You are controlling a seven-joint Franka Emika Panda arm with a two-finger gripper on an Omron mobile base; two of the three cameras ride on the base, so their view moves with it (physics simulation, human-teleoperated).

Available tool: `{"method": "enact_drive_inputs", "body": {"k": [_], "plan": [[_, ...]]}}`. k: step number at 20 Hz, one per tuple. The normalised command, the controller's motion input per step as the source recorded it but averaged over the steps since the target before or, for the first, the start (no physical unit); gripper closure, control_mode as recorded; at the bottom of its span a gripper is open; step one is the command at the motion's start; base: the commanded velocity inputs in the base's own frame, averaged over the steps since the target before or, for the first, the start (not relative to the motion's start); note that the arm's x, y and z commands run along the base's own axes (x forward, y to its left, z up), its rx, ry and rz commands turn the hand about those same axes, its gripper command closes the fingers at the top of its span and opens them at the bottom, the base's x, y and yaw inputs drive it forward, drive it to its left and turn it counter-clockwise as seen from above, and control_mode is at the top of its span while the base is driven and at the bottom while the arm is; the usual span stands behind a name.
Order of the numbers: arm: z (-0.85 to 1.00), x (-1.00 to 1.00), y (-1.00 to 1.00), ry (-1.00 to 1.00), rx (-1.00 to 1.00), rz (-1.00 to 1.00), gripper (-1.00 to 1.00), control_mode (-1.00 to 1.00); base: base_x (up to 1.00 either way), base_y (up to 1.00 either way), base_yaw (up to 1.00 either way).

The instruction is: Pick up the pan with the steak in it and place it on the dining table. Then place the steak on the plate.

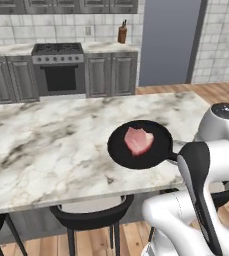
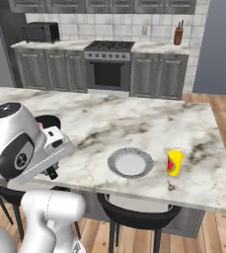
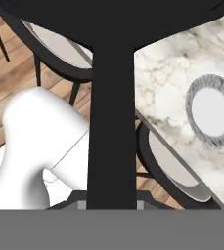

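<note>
Pan [image 1: 140, 145], matte black and round, sits over the marble dining bench [image 1: 46, 145], its thin handle [image 3: 111, 122] running toward 4 o'clock in the left base view, where it passes behind the arm. Whether its base rests on the marble or hangs just above it I cannot tell. Steak [image 1: 138, 140] lies inside, a pink chunk a little off centre toward 12 o'clock. In the hand view the handle runs straight up from between the tool's [image 3: 111, 205] tips to the pan's dark underside, so I judge the tool clamped on the handle; the tips themselves are barely visible beside it, and the contact is not clearly seen. Holding by the handle end keeps the pan level and the meat from sliding.

Plate [image 2: 131, 162], pale grey-white, rests on the bench well apart from the pan, at about 3 o'clock of it in the right base view; a yellow cup [image 2: 174, 163] stands just beside the plate. There the arm's wrist covers most of the pan, leaving only a dark rim. Black stools [image 1: 91, 215] tuck under the bench edge.
</note>
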Motion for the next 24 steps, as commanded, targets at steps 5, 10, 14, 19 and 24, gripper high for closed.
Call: {"method": "enact_drive_inputs", "body": {"k": [5,10,14,19,24], "plan": [[-0.06,0.41,-0.01,0.0,0.0,0.01,1.0,-1.0,0.23,0.0,0.0],[-0.22,0.59,-0.08,-0.02,0.0,0.02,1.0,-1.0,0.0,0.0,0.0],[-0.27,0.55,-0.07,-0.01,0.0,0.0,1.0,-1.0,0.0,0.0,0.0],[-0.24,0.52,0.01,0.0,0.0,0.0,1.0,-1.0,0.0,0.0,0.0],[-0.23,0.14,0.01,0.1,0.03,0.0,1.0,-1.0,0.0,0.0,0.0]]}}
